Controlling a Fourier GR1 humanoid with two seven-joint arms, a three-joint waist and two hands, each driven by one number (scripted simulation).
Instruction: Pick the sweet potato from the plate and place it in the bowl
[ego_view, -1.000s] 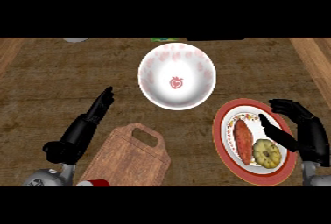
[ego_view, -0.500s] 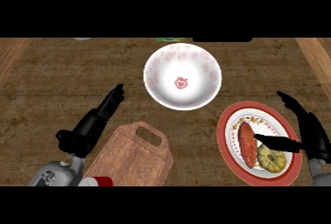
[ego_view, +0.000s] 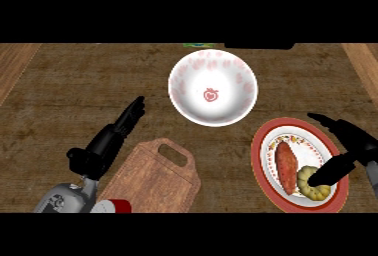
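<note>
While sweet potato (ego_view: 286, 160) lay on plate (ego_view: 260, 150), pick was pending: right robot hand (ego_view: 358, 145) spread over plate, left robot hand (ego_view: 111, 140) open; bowl (ego_view: 212, 112) held none.

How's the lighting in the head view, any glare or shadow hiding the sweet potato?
Head view: even light, no glare or shadow on the sweet potato, clear against the pale plate; the white bowl is brightest, its red mark legible; both dishes look taller than wide.
</note>
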